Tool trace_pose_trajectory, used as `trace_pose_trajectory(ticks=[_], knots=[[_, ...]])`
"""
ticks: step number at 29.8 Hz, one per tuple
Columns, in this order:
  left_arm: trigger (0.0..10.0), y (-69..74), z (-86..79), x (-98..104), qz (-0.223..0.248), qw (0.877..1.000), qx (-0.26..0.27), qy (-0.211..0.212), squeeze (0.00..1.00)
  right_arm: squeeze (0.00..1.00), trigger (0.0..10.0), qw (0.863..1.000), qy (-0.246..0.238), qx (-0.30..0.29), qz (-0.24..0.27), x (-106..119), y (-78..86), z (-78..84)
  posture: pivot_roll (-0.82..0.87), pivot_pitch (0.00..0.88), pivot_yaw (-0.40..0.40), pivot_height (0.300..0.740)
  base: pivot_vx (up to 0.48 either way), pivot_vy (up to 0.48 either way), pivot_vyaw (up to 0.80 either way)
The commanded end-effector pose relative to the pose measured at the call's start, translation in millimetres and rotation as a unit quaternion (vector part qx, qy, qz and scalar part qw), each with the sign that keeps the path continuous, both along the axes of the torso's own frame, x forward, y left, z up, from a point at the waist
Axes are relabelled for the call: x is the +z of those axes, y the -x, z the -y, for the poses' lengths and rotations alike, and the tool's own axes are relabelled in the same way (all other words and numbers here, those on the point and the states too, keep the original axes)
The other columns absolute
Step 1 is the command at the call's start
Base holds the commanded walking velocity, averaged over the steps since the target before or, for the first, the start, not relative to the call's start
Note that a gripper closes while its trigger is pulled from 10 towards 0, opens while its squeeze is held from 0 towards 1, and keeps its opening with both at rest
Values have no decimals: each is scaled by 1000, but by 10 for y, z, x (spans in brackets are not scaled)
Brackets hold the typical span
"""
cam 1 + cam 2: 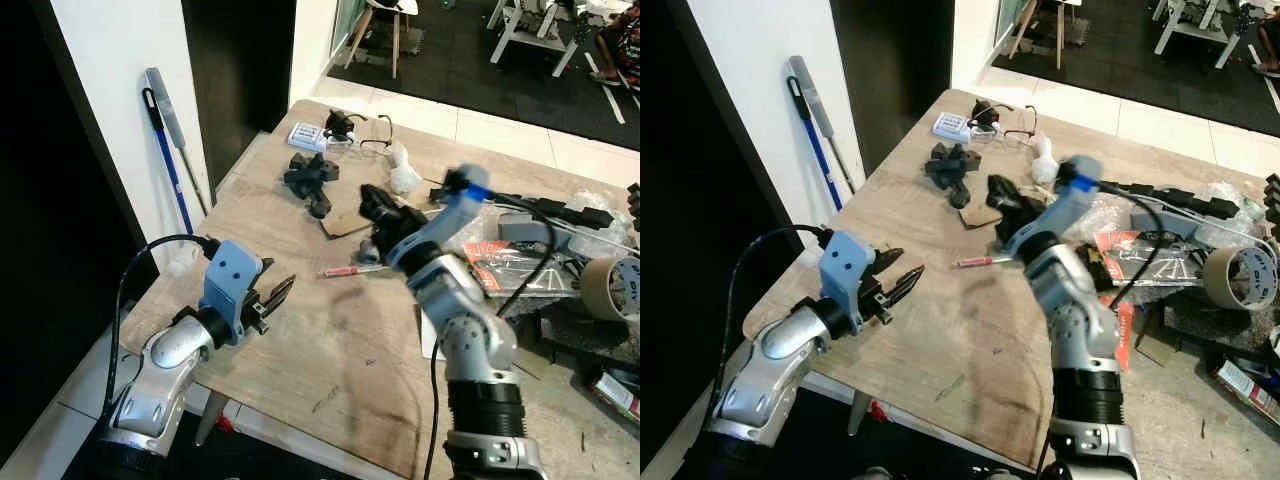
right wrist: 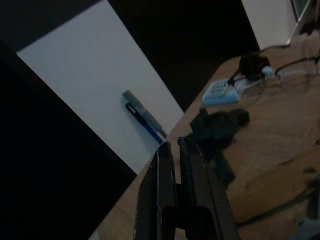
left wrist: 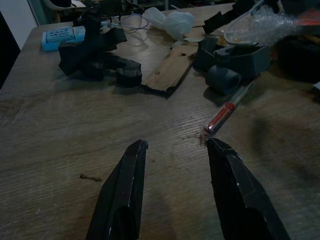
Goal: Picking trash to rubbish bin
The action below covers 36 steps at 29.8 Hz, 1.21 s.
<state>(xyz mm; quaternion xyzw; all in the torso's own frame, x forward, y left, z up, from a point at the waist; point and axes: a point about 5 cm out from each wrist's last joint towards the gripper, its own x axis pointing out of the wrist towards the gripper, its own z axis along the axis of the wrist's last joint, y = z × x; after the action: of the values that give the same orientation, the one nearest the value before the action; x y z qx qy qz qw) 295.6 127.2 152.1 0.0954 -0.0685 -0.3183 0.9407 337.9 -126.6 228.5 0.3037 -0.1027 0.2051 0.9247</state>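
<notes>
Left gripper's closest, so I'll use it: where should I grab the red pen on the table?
Grip the red pen mid-barrel, from above, fingers across its thin width. It lies flat on the wooden table, right beside the grey plastic parts, just ahead of the open left gripper.

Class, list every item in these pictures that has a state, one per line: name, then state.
left pincer: open, holding nothing, above the table
right pincer: shut, holding nothing
red pen: lying flat on the table
tape roll: standing on edge
cardboard scrap: lying flat, torn
</notes>
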Motion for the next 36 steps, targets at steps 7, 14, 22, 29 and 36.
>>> trace_pose_trajectory(ticks=[7, 14, 22, 29, 36], knots=[[10000, 1, -2, 9, -4, 1000, 5, 15, 0, 0, 0, 996, -13, 40, 73, 287, 149, -50, -37, 169, -49, 740, 0, 0, 0], [10000, -2, -13, 9, -4, 1000, 9, 16, 0, 0, 0, 997, -30, 25, 67, 419, 105, -20, -42, 170, -48, 740, 0, 0, 0], [10000, -8, -20, 15, -3, 1000, 15, 19, 0, 0, 706, 996, -9, 40, 80, 462, 149, -82, -47, 166, -47, 740, 0, 0, 0], [10000, -124, -241, 151, 51, 984, 164, 42, 0, 0, 10000, 975, 160, -69, 140, 454, 152, -17, -43, 166, -46, 740, 0, 0, 0], [10000, -48, -503, 242, 48, 937, 303, 167, 0, 0, 10000, 950, 226, -130, 173, 382, 230, 75, -39, 165, -58, 740, 0, 0, 0]])
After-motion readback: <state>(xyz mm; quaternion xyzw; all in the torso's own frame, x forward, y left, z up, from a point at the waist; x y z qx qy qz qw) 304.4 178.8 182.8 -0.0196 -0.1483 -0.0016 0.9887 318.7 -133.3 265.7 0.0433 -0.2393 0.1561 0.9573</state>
